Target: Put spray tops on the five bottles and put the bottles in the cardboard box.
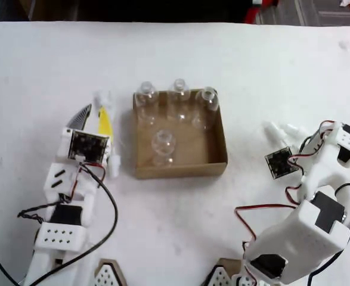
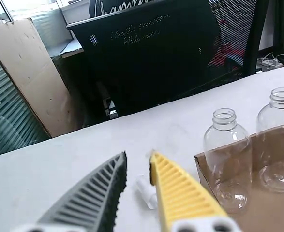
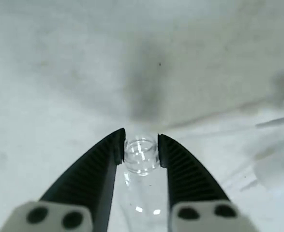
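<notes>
near the table's near-left corner the left arm points toward the far edge, and the left gripper (image 1: pixel 95 107) has its grey and yellow fingers a little apart, closed on nothing. a small white spray top (image 1: pixel 103 97) lies on the table just past their tips. in the left wrist view that spray top (image 2: pixel 146 191) is partly hidden behind the yellow finger, so which way its long axis runs is hard to tell. another white piece (image 1: pixel 112 161) lies beside the arm, too small to make out. at the table's middle sits the cardboard box (image 1: pixel 180 168), open side up, holding four clear, uncapped bottles, all upright with their mouths up. three stand along the far wall: the left bottle (image 1: pixel 146 100), the middle bottle (image 1: pixel 178 95) and the right bottle (image 1: pixel 206 110). the fourth bottle (image 1: pixel 163 146) stands nearer the front wall. toward the table's right edge two loose spray tops (image 1: pixel 282 128) lie side by side just beyond the right arm. the right gripper (image 3: pixel 141 136) has its black fingers clamped on the neck of a fifth bottle (image 3: pixel 141 157), clear and uncapped. its mouth points out past the fingertips and its long axis runs back between the fingers, with the body cut off at the frame's edge.
</notes>
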{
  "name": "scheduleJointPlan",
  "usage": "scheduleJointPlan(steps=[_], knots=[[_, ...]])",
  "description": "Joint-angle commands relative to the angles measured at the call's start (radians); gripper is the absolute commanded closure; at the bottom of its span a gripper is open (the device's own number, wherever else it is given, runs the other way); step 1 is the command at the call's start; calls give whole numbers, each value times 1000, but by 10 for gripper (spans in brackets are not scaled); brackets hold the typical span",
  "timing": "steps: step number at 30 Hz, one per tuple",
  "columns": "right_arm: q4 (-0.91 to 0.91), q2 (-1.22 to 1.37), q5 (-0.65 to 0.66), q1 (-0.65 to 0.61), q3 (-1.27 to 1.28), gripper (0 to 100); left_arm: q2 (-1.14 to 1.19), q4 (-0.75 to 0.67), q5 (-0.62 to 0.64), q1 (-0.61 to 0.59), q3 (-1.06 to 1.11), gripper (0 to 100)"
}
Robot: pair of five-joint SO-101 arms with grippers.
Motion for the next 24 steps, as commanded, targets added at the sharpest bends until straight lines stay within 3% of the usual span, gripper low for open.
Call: scheduleJointPlan(steps=[1,3,6,14,24], knots=[[-7,-13,-2,2,-41,933,-4,-26,-12,13,-15,920],[-4,-16,-15,-8,-43,937,-4,-23,-12,22,-15,920],[-5,-54,-152,-59,-43,986,-2,-21,-12,24,-15,920],[133,-317,-477,-243,-43,981,-2,-21,-12,22,-15,920],[148,-777,-1185,-513,-41,981,-4,-21,-12,22,-15,920]])
